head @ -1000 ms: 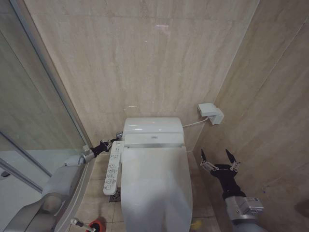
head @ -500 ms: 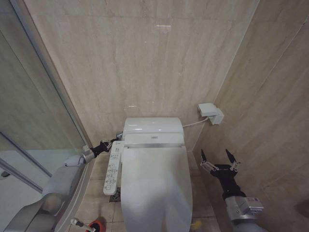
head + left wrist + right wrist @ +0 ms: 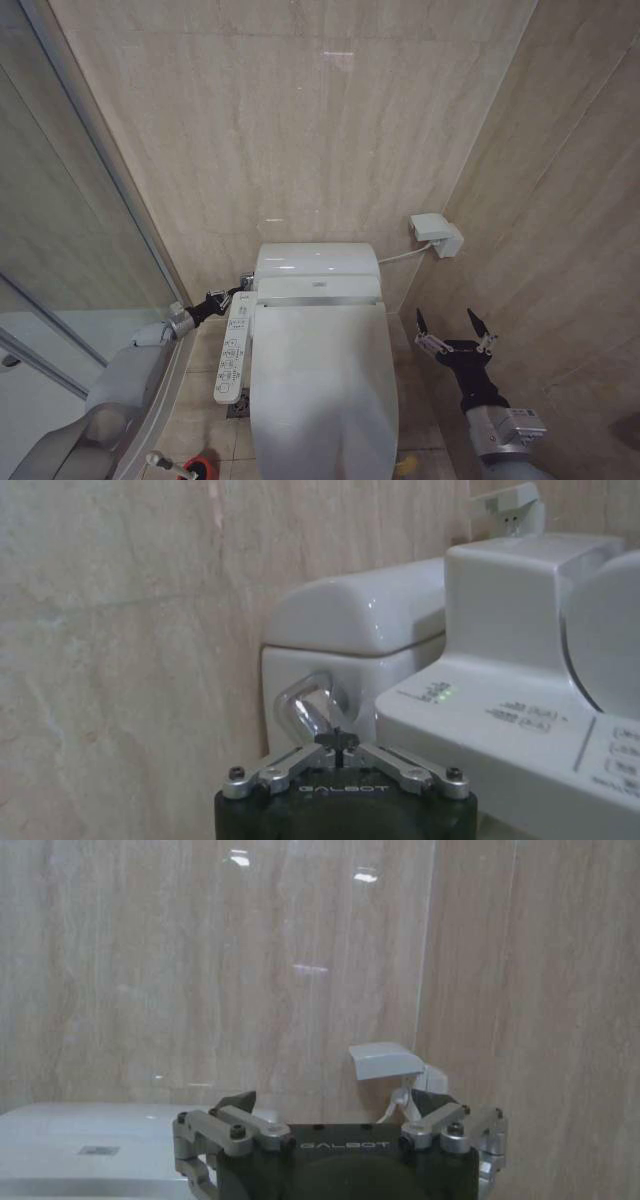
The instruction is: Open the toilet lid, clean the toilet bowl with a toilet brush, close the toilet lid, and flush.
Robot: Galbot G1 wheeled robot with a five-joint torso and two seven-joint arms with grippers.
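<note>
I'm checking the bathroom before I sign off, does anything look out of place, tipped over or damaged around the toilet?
Nothing stands out. The toilet lid lies shut and square, the toilet brush sits in its red holder on the floor. The left pincer is shut at the chrome flush lever; the right pincer hangs open beside the toilet.

Soft, even indoor light, faint glare on the marble wall point(image 3: 330, 55); left wrist view blurry.
</note>
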